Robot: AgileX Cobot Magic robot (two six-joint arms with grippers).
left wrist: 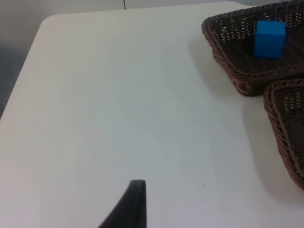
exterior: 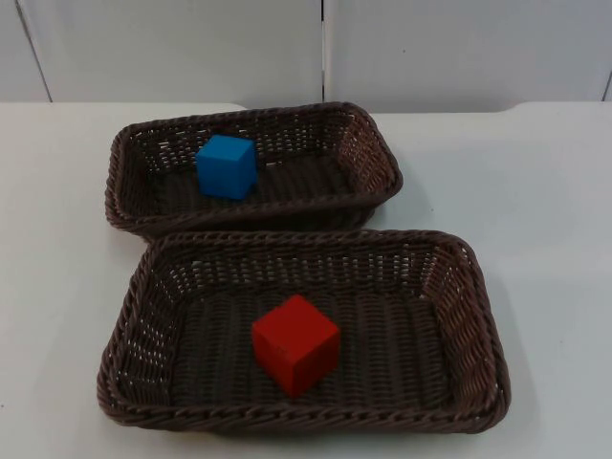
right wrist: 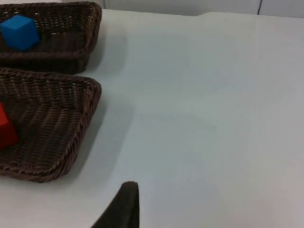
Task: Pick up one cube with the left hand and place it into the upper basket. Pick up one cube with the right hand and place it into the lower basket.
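The red cube [exterior: 295, 343] sits on the floor of the lower basket [exterior: 153, 287], nearest the camera, and beyond it the blue cube [exterior: 227, 166] rests inside the upper basket [exterior: 368, 143], so both placements look done. The left tool [left wrist: 135, 202] waits over bare worktop [left wrist: 118, 95] with the baskets off to its side; the right tool [right wrist: 126, 204] is likewise clear on the opposite side. How far either tool is open cannot be told, and neither appears to hold anything. The baskets' long axes run across the worktop, their facing long rims touching or nearly so
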